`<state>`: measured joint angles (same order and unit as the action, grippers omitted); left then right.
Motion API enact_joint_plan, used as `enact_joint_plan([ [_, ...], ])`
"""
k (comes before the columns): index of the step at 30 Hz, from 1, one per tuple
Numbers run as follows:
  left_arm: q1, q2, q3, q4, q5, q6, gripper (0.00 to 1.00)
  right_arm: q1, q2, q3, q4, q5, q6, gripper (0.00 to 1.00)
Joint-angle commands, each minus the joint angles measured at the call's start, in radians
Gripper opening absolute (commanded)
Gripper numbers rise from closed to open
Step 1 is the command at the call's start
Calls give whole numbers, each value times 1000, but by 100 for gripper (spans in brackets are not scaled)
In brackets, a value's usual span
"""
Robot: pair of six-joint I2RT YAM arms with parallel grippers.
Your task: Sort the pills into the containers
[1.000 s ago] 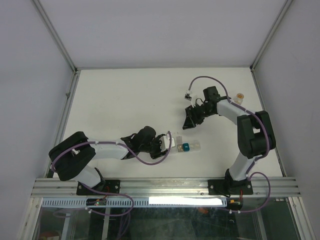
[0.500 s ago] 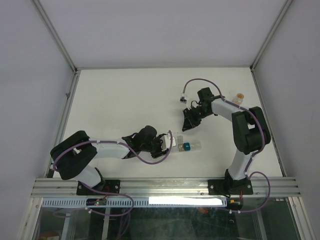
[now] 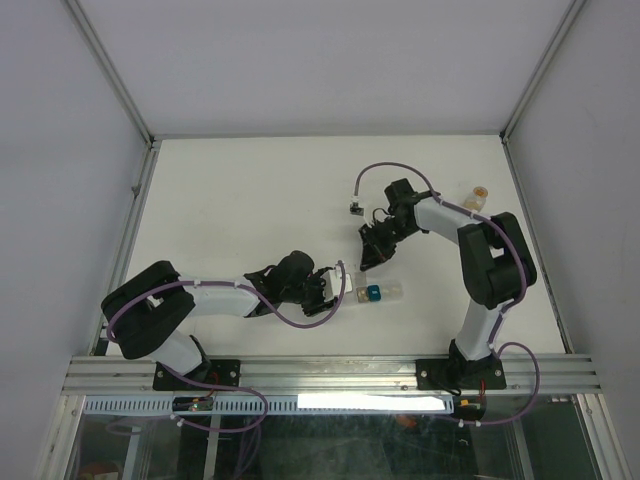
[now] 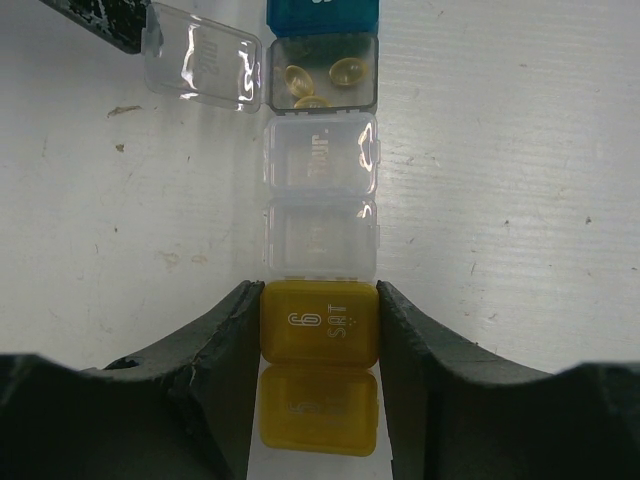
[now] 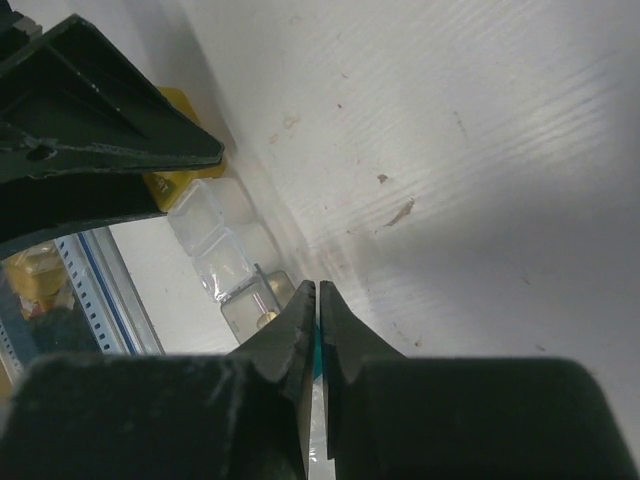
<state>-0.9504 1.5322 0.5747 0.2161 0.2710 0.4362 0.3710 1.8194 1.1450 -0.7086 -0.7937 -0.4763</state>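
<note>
Firmly, left gripper (image 4: 318,300) pinches the yellow cell (image 4: 320,338) of the containers (image 4: 320,205).
Right gripper (image 5: 317,300), pressed together and empty, hangs nearby; pills (image 4: 347,70) lie in the grey cell (image 4: 362,96).

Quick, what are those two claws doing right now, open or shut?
Left gripper: closed on the yellow pill-box cell.
Right gripper: closed, nothing seen in it.

Your containers (image 4: 320,165) lie in one straight row: a yellow cell (image 4: 319,322), two clear shut ones, an open grey cell (image 4: 365,95) holding three tan pills (image 4: 347,71), then a teal cell (image 4: 322,12).
</note>
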Motion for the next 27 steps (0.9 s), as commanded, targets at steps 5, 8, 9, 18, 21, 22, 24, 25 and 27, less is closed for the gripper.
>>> enact_joint_plan([
  [5, -11, 1, 30, 7, 30, 0, 23, 40, -97, 14, -56, -60, -101, 5],
  [8, -11, -1, 32, 4, 30, -3, 23, 65, -131, -11, -69, -54, -123, 4],
  [9, -12, -1, 33, 4, 29, -2, 22, 79, -140, -21, -72, -45, -129, 4],
  [18, -11, -6, 34, 1, 28, -6, 22, 141, -166, -106, -91, 79, -135, 3],
  [21, -11, -6, 34, 0, 30, -7, 22, 143, -183, -119, -83, 98, -126, 3],
  [22, -11, -6, 34, 1, 30, -7, 22, 143, -189, -122, -76, 108, -121, 3],
  [24, -11, -4, 36, 1, 30, -7, 22, 143, -197, -126, -67, 118, -114, 3],
  [25, -11, -4, 36, 0, 31, -7, 22, 143, -200, -125, -68, 115, -115, 3],
  [27, -11, -4, 37, 0, 31, -8, 22, 145, -207, -124, -71, 99, -121, 3],
])
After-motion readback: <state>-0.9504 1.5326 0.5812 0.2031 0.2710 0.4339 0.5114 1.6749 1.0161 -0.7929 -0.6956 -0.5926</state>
